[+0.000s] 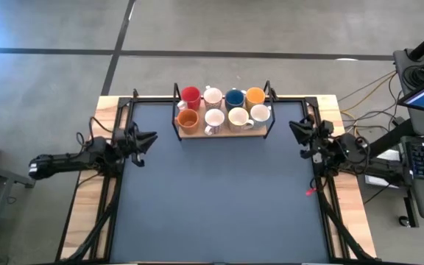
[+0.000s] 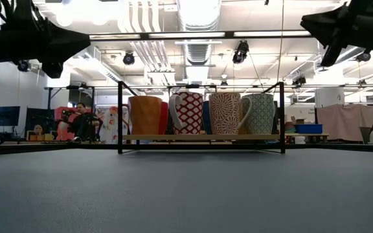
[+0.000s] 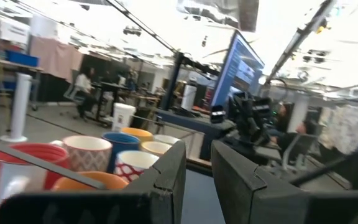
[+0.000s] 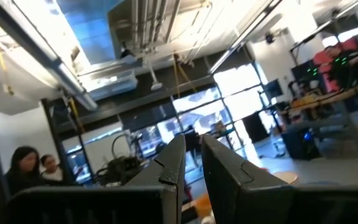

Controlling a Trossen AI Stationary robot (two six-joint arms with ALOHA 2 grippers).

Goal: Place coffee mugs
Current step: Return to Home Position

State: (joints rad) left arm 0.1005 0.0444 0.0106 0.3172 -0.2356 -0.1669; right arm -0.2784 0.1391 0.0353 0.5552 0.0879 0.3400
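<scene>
Eight coffee mugs stand upright in two rows on a wooden tray (image 1: 223, 133) with a black wire frame, at the far middle of the table. The far row is red (image 1: 191, 94), white (image 1: 213, 96), blue (image 1: 234, 97) and orange (image 1: 255, 95). The near row is orange (image 1: 188, 119), then three white or cream mugs (image 1: 238, 117), patterned in the low view (image 2: 225, 112). My left gripper (image 1: 152, 138) hovers left of the tray and my right gripper (image 1: 294, 127) right of it, both raised, empty and open by a narrow gap (image 3: 197, 171) (image 4: 193, 163).
The dark table mat (image 1: 219, 199) stretches from the tray to the near edge. A small red object (image 1: 310, 193) lies near the mat's right edge. Black frame rails run along both sides. People sit in the room beyond (image 2: 79, 123).
</scene>
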